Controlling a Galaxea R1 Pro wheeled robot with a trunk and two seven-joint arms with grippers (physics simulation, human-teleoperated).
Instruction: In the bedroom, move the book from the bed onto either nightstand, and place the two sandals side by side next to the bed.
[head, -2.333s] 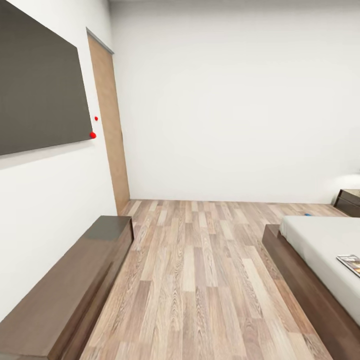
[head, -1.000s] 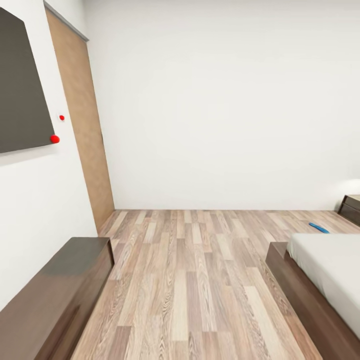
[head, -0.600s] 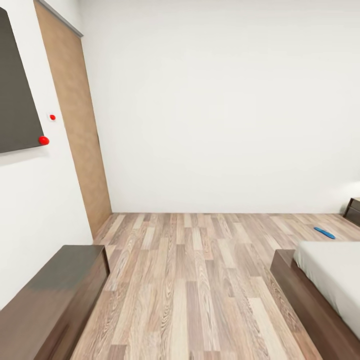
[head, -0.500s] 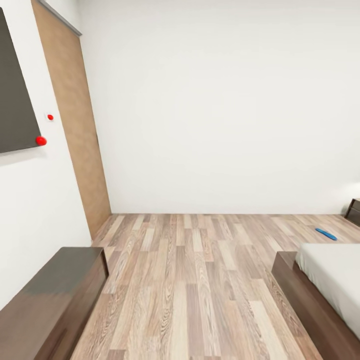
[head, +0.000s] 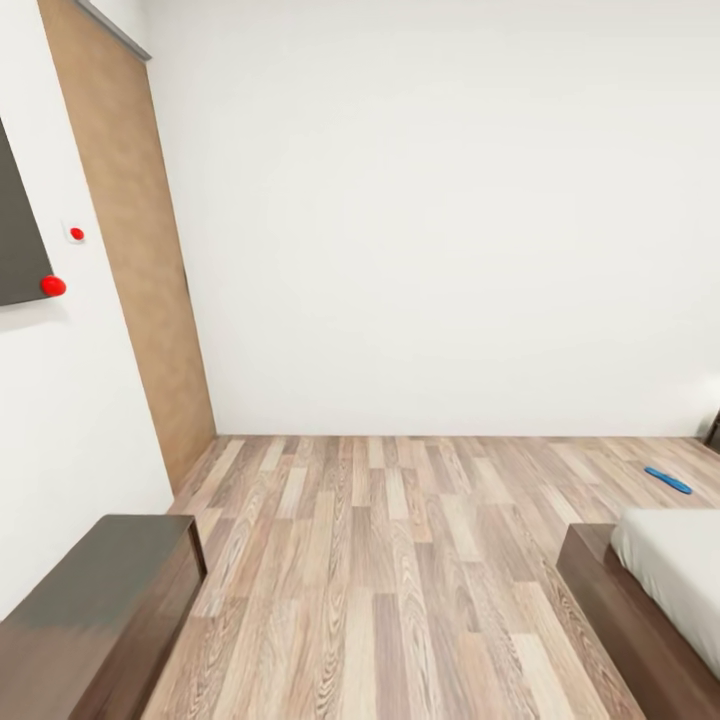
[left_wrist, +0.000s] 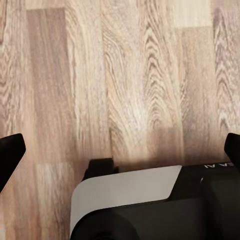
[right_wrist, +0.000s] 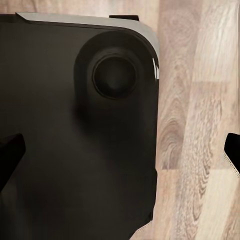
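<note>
The bed's light mattress (head: 672, 565) and dark wooden frame (head: 615, 605) fill the lower right corner of the head view. One blue sandal (head: 668, 480) lies flat on the wooden floor beyond the bed's foot, near the far wall. A dark sliver of the nightstand (head: 715, 432) touches the right edge. The book is out of view. My left gripper (left_wrist: 120, 152) hangs open over the floor, its black fingertips (left_wrist: 10, 156) far apart. My right gripper (right_wrist: 120, 150) is open too, above my own black base, with nothing between its fingers.
A long low dark brown cabinet (head: 95, 610) runs along the left wall, under a dark wall panel (head: 15, 240) with red knobs. A tan door (head: 130, 260) stands in the far left corner. Wooden floor (head: 390, 560) stretches between cabinet and bed.
The camera has advanced, so the whole picture shifted. The bed slid toward the right edge, the book left the frame, and the blue sandal came into sight.
</note>
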